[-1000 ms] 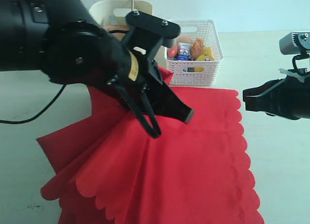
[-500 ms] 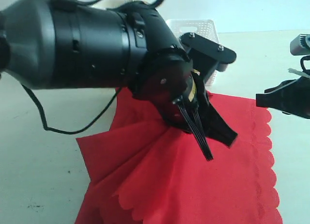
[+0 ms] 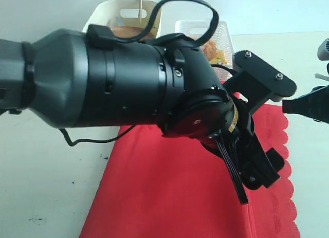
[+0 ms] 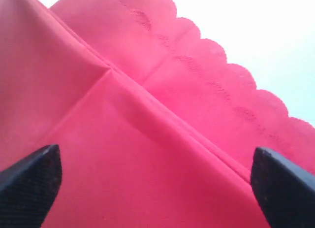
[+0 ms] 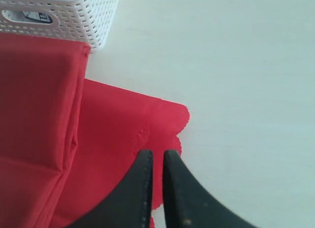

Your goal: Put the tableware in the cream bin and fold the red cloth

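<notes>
We see the red cloth (image 3: pixel 169 197) lying flat mid-tabletop (image 5: pixel 236 65): thin matte fabric doubled over itself along a crisp crease, its scalloped border toward the right edge. The left gripper (image 4: pixel 156 181) hovers above it, jaws spread wide and empty, we judge so the fold can settle. The right gripper (image 5: pixel 157 161) waits, jaws pressed together on nothing. The smooth cream bin (image 3: pixel 110 14) stands at the far edge.

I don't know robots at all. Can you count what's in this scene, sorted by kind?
Cloths: 1, the red cloth
Containers: 2, the cream bin and the white basket
Robot tools: 2, the left tool and the right tool
Total: 5
</notes>
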`<state>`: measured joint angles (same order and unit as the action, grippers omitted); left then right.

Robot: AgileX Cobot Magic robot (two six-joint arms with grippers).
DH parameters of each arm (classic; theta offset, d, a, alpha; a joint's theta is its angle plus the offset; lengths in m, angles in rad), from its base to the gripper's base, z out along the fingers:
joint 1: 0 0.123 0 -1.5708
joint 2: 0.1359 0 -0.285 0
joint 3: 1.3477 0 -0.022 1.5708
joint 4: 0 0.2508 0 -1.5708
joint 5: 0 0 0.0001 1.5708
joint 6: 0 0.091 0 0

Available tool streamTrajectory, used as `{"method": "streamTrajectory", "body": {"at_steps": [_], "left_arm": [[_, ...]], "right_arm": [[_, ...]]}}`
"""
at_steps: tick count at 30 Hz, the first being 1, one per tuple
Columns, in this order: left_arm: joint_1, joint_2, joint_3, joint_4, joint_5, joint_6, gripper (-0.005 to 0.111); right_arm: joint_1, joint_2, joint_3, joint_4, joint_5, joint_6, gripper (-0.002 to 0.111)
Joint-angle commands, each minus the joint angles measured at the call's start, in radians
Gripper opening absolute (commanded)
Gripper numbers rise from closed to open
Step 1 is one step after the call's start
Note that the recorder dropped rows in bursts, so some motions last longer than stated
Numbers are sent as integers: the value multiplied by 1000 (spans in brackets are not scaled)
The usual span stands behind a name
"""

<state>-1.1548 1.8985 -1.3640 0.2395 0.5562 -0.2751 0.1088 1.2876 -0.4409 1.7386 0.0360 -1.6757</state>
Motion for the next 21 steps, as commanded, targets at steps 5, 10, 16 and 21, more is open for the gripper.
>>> {"method": "streamTrajectory", "body": {"at_steps": [5, 10, 16, 21], "left_arm": [[73, -169, 13, 80, 190, 14, 102], [163, -248, 151, 100, 134, 1, 63], [303, -303, 330, 101, -50, -36, 3], [378, -303, 414, 101, -128, -41, 3]], "right_arm": [[-1, 5, 5, 6, 84, -2, 9], [-1, 5, 5, 3, 232, -50, 9], [8, 41, 5, 5, 350, -50, 9], [71, 151, -44, 6, 273, -47, 22]]}}
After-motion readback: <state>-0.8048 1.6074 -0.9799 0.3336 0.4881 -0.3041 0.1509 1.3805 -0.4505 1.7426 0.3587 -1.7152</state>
